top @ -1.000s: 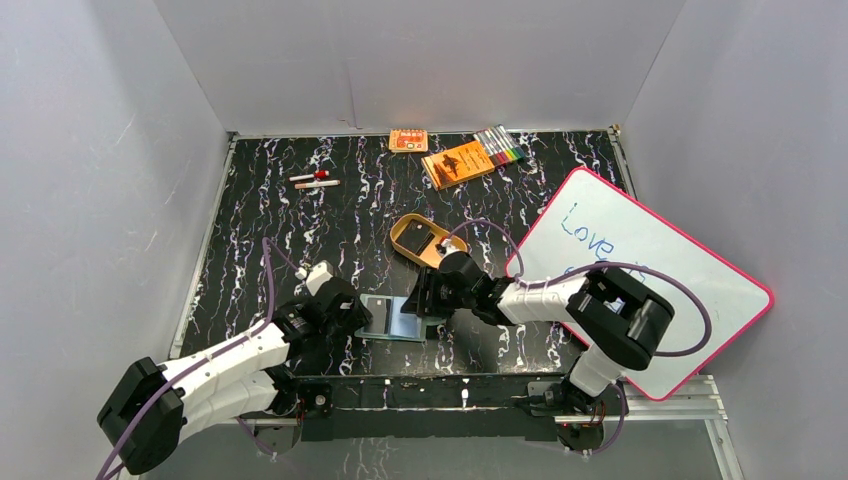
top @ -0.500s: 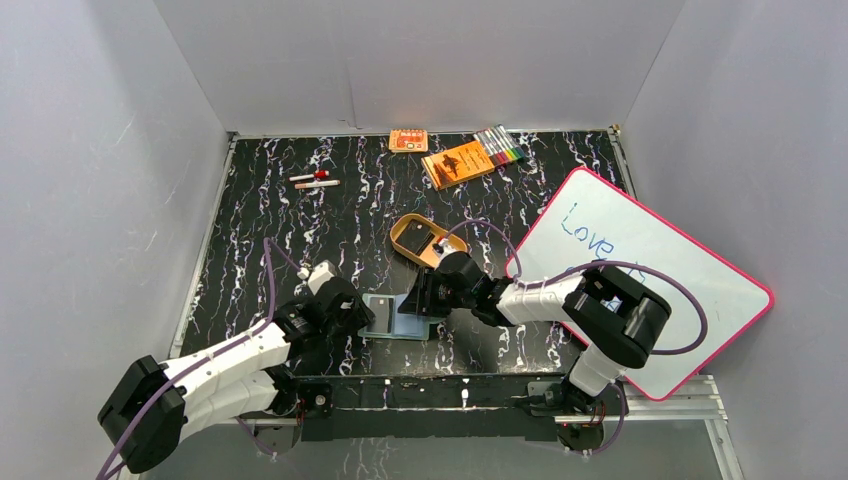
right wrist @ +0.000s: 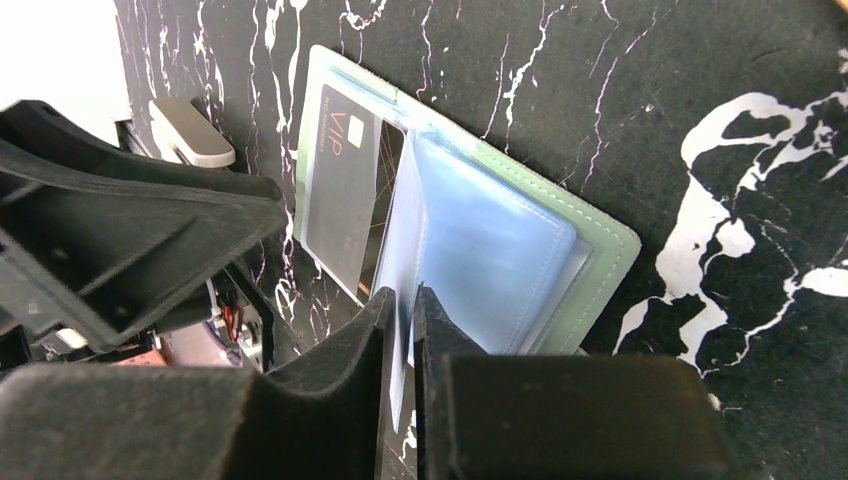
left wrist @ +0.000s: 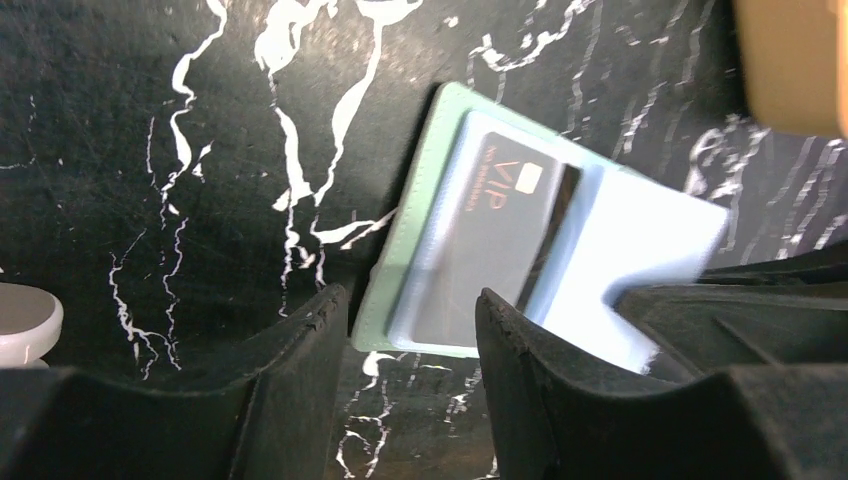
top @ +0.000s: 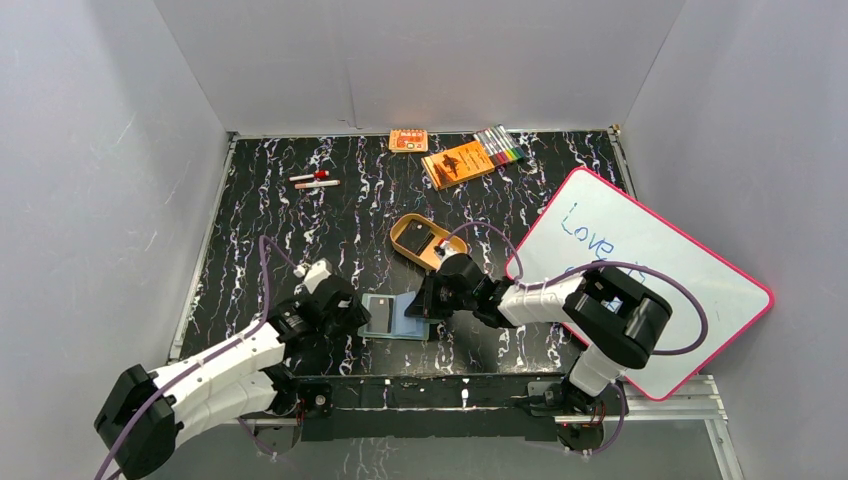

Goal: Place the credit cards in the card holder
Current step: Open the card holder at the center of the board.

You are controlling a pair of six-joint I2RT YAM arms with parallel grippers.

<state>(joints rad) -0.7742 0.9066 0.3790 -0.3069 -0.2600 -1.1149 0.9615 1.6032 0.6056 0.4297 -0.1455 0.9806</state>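
Note:
The sage-green card holder (top: 392,331) lies open near the table's front edge, between both grippers. One dark credit card (right wrist: 345,190) marked VIP sits in its left clear pocket (left wrist: 490,240). My right gripper (right wrist: 402,300) is shut on a pale blue inner pocket leaf (right wrist: 480,250) of the card holder (right wrist: 600,260), pinching the leaf's near edge. My left gripper (left wrist: 412,330) stands open at the holder's left edge (left wrist: 400,250), low over the table, with nothing between its fingers. A second dark card (top: 421,238) lies in the tan oval tray (top: 402,228) behind.
A pink-edged whiteboard (top: 640,270) lies tilted at the right. An orange booklet (top: 458,163), coloured markers (top: 500,146) and a small orange box (top: 407,140) lie at the back. Two pens (top: 314,180) lie at the back left.
My right gripper's jaws have closed onto the blue pocket leaf, which now stands raised from the holder. The left arm has hardly moved.

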